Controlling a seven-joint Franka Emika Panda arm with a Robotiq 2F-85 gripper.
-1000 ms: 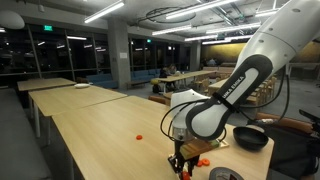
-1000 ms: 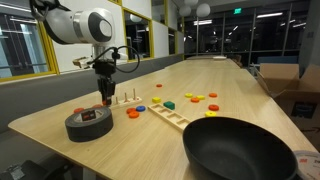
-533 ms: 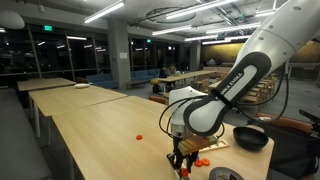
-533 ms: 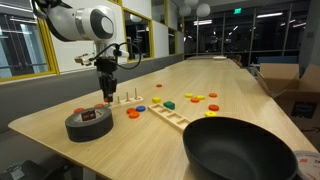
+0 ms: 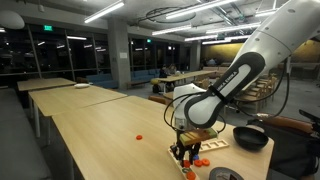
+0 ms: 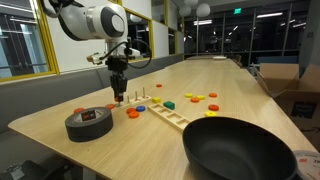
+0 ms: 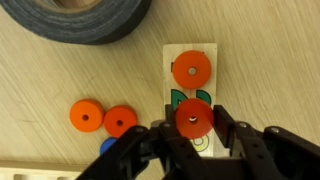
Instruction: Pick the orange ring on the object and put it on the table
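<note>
Pincer: the pincer (image 7: 193, 128) hangs low over the board (image 7: 172, 52), its jaws part open and gripping a ring.
Ring: the orange ring (image 7: 193, 118) is held above the board, next to a second ring (image 7: 190, 70).
Grasp: I would keep the jaws closed on the ring, lower it to the table, then open them.
Materials: the rings are probably smooth painted wood, and the board and surface (image 7: 270, 60) are pale wood grain.

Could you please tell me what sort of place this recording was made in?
Probably an open-plan office or campus common area: rows of long light-wood tables, exposed ceiling ducts and yellow-framed glass walls.
</note>
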